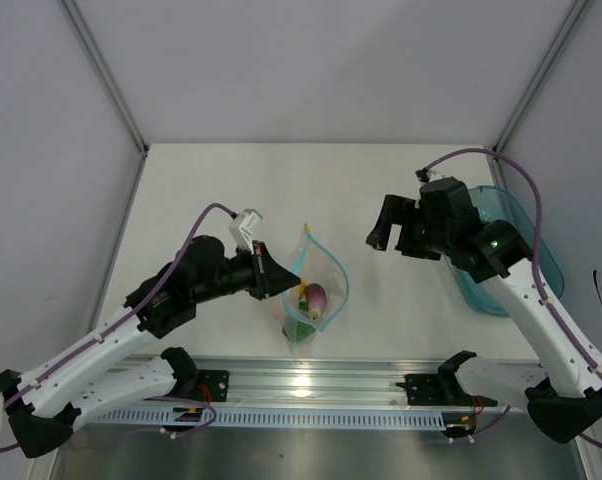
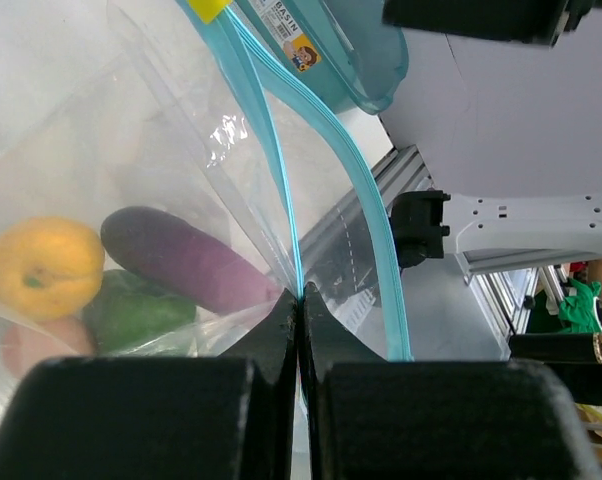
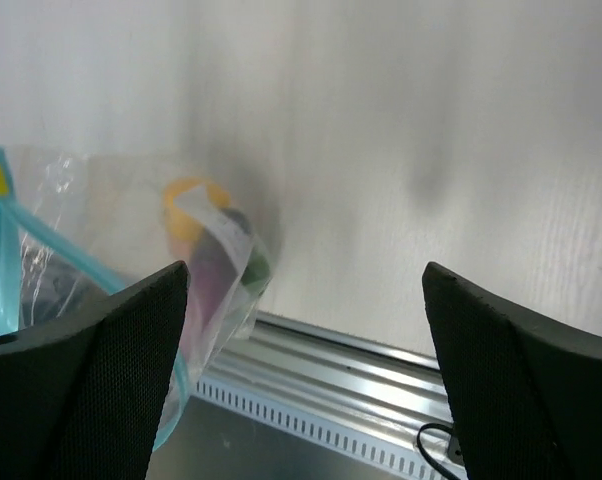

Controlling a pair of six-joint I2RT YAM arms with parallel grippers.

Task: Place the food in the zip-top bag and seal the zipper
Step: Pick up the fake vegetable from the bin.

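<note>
Near the bench's front edge, the limp, slippery bag (image 1: 316, 285), food (image 1: 316, 297) inside, is pinched at its zipper (image 2: 366, 200), likely the firmest hold, by the closed left end effector (image 1: 281, 272); the right end effector (image 1: 386, 235) gapes empty

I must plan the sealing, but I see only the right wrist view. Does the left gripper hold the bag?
Observer: Yes. In the left wrist view the left gripper is shut on the zip-top bag at its teal zipper.
Operator: How many food items are inside? I see only a yellow and purple blur.
Observer: Four: yellow pepper, eggplant, green bell pepper and egg, all inside.
Operator: Is the mouth closed?
Observer: No. In the top view the zipper strips form an open loop.
</note>
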